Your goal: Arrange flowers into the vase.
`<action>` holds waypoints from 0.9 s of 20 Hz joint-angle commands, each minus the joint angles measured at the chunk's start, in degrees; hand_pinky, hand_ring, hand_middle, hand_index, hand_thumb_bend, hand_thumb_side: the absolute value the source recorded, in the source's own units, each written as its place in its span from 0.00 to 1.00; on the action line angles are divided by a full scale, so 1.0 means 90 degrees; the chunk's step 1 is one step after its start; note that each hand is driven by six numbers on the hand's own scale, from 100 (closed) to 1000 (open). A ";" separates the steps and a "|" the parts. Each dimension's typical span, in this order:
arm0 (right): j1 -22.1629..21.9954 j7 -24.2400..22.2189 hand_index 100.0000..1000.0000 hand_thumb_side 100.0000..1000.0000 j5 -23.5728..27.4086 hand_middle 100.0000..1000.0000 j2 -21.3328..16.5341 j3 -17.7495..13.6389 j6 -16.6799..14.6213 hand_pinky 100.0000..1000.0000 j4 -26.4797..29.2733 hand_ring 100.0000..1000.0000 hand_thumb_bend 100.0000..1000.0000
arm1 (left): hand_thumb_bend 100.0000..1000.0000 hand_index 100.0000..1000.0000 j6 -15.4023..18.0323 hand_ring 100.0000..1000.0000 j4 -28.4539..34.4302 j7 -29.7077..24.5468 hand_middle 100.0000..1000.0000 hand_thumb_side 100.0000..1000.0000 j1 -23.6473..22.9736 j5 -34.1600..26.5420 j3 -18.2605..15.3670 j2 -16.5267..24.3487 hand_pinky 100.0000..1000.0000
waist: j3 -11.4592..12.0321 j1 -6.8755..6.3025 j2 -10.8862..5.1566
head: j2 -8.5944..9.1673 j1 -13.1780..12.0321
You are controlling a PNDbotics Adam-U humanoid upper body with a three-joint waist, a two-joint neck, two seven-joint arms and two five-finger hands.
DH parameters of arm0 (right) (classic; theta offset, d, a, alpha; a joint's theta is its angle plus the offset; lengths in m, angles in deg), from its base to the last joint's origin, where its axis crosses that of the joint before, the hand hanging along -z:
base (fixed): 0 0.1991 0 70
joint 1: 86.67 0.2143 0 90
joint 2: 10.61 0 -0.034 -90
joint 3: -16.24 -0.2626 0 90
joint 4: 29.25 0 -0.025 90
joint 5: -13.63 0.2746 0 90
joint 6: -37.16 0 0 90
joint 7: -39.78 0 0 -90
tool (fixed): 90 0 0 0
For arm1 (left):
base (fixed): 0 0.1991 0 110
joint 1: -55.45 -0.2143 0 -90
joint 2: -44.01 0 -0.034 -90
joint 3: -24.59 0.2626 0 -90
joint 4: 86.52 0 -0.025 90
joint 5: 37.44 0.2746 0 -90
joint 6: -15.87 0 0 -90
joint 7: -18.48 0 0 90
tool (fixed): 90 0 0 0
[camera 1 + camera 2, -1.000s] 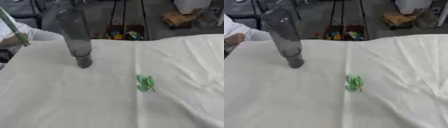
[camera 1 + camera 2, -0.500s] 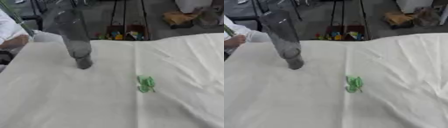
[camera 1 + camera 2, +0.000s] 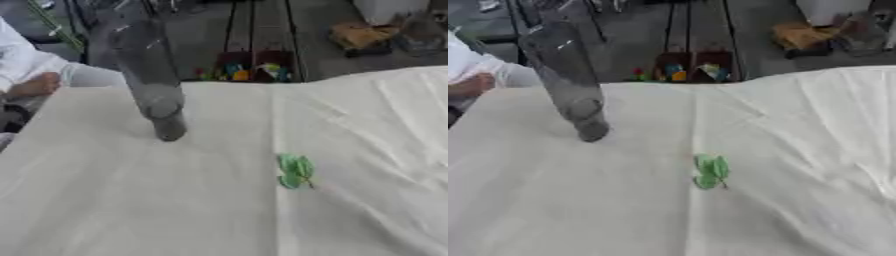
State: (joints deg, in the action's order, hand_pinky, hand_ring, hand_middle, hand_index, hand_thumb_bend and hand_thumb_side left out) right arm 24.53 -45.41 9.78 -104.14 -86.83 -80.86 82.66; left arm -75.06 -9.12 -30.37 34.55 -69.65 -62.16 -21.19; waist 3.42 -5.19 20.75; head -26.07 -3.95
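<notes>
The tall clear glass vase [image 3: 149,85] stands upright on the table [image 3: 131,200], toward the far left part of the white cloth [image 3: 798,150] that covers it. Its thick base [image 3: 169,129] rests on the cloth and its open mouth rises toward the top edge of the view. I see nothing inside the vase.

Well apart from it, nearer the middle of the table and a little to the right, lies a small green sprig of leaves [image 3: 295,171], flat on the cloth, with a thin stem end pointing toward the near right. It touches nothing else.

The cloth is wrinkled, with folds running along the right side and a long crease down from the far edge past the sprig.

At the far left edge a person in a white sleeve [image 3: 26,62] has a bare hand [image 3: 35,85] resting at the table's rim, beside the vase but not touching it. A thin green stem [image 3: 54,24] slants across the upper left corner above that sleeve; I cannot tell who or what holds it.

Neither of the robot's hands shows in either view, so I cannot tell how their fingers are set.

Beyond the table, on the dark floor, sit some small colourful objects [image 3: 249,72] and a brown box [image 3: 363,36].
</notes>
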 commanded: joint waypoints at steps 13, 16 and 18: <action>0.0077 -0.0116 0.73 0.84 0.0081 0.44 -0.0301 -0.0008 -0.0097 0.52 -0.0014 0.78 0.00 | 0.00 0.00 0.0572 0.00 -0.0156 0.0190 0.00 0.73 0.0452 0.0113 -0.0178 0.0110 0.00 | -0.0097 -0.0126 0.0085 | 0.0079 -0.0308; 0.0094 -0.0149 0.73 0.84 0.0095 0.44 -0.0329 -0.0007 -0.0108 0.52 -0.0014 0.78 0.00 | 0.00 0.00 0.0809 0.00 -0.0183 0.0203 0.00 0.73 0.0510 0.0119 -0.0201 0.0105 0.00 | -0.0113 -0.0133 0.0142 | 0.0060 -0.0340; 0.0108 -0.0167 0.73 0.84 0.0102 0.44 -0.0352 -0.0004 -0.0124 0.52 -0.0026 0.78 0.00 | 0.00 0.00 0.0940 0.00 -0.0235 0.0222 0.00 0.73 0.0556 0.0113 -0.0216 0.0092 0.00 | -0.0120 -0.0136 0.0176 | 0.0081 -0.0353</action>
State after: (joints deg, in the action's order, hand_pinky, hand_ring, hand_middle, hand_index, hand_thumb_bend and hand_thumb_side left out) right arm 24.83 -46.62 10.03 -105.64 -86.81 -81.80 81.92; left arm -67.52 -11.45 -28.45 38.07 -68.85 -62.99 -21.66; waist 2.34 -6.57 23.49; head -25.59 -6.81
